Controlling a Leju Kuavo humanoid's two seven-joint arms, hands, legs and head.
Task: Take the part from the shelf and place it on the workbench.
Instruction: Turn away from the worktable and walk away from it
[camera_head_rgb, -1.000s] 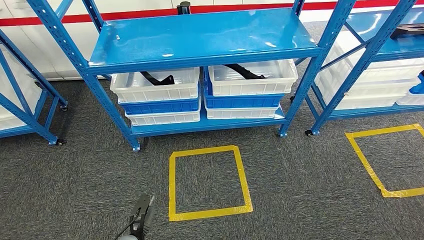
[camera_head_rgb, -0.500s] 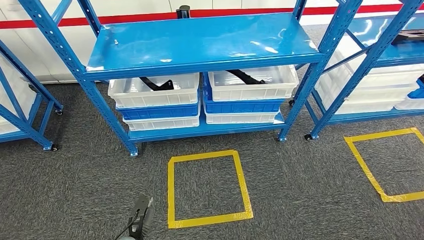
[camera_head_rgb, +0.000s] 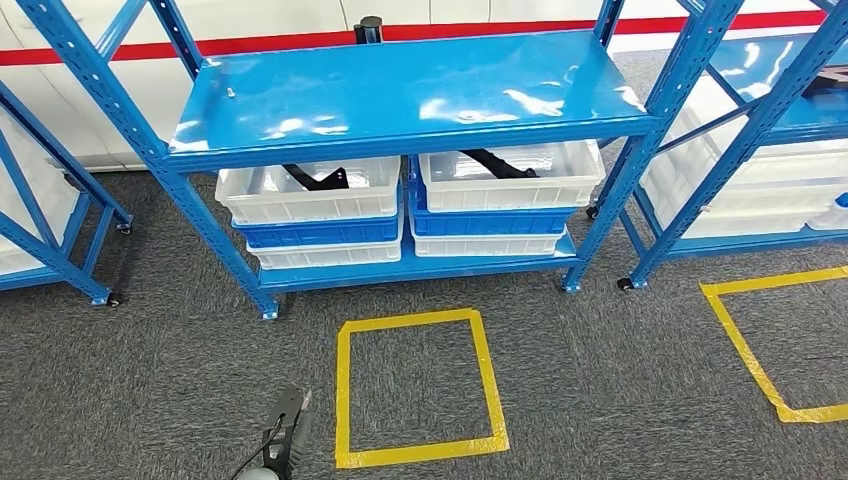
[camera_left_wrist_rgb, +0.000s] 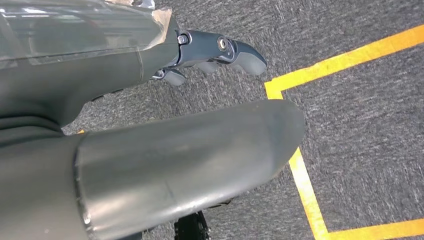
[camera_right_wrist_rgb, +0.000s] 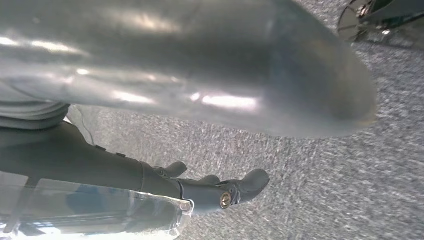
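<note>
Two black parts lie in white bins on the blue shelf's (camera_head_rgb: 400, 130) lower level: one part (camera_head_rgb: 316, 179) in the left bin (camera_head_rgb: 310, 198), one part (camera_head_rgb: 497, 162) in the right bin (camera_head_rgb: 500, 182). The shelf's top board is bare. My left hand (camera_head_rgb: 281, 441) hangs low at the picture's bottom edge, far in front of the shelf and beside the yellow tape square (camera_head_rgb: 420, 385). In the left wrist view the left hand (camera_left_wrist_rgb: 215, 55) holds nothing, its fingers apart over the carpet. My right hand (camera_right_wrist_rgb: 215, 187) hangs over grey carpet with nothing in it.
A second blue shelf (camera_head_rgb: 760, 130) with white bins stands to the right, a dark object (camera_head_rgb: 830, 78) on its upper board. Part of a third shelf (camera_head_rgb: 50, 230) stands at the left. Another yellow tape square (camera_head_rgb: 770, 350) marks the floor at right.
The whole picture has shifted a little downward and the shelf looks slightly nearer: the camera has moved. My left hand keeps hanging at the bottom edge.
</note>
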